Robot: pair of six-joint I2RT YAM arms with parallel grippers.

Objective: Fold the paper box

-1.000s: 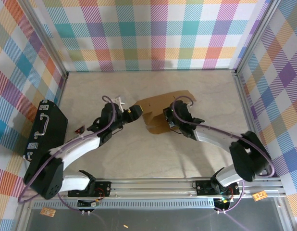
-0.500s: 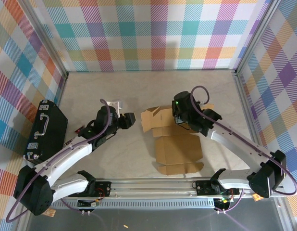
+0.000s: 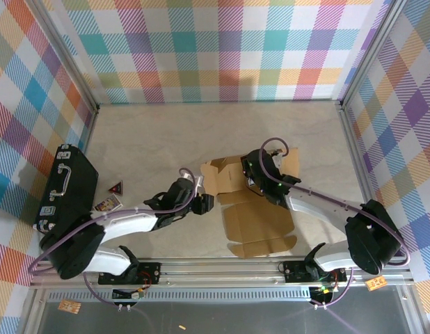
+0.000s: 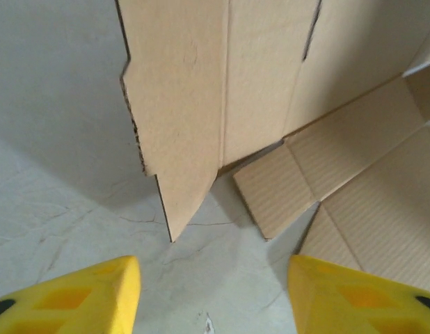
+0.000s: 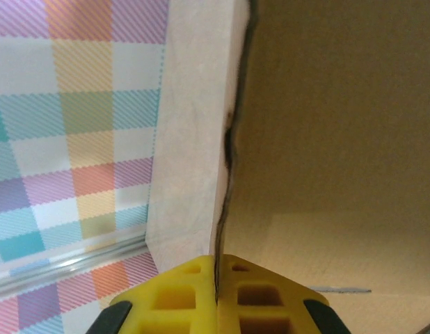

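Note:
The paper box point(image 3: 260, 221) is a brown cardboard sheet, partly unfolded, lying right of the table's middle with its far flaps raised. My right gripper point(image 3: 252, 178) is shut on an upright panel at its far part. In the right wrist view the yellow fingers point(image 5: 180, 296) pinch the cardboard edge point(image 5: 229, 153) of the box point(image 5: 333, 139). My left gripper point(image 3: 205, 204) stands open just left of the sheet, apart from it. In the left wrist view the box point(image 4: 194, 97) hangs a pointed flap ahead of the gripper point(image 4: 215, 299), with bare table between the fingertips point(image 4: 83, 296).
A black hard case point(image 3: 65, 188) with a handle lies at the left wall. Two small cards point(image 3: 112, 195) lie beside it. The aluminium rail point(image 3: 222, 268) runs along the near edge. Checked walls close in three sides.
My left gripper has swung nearer and to the right, up to the sheet's left edge. My right gripper has barely moved with the panel, and the sheet's near half has spread flat.

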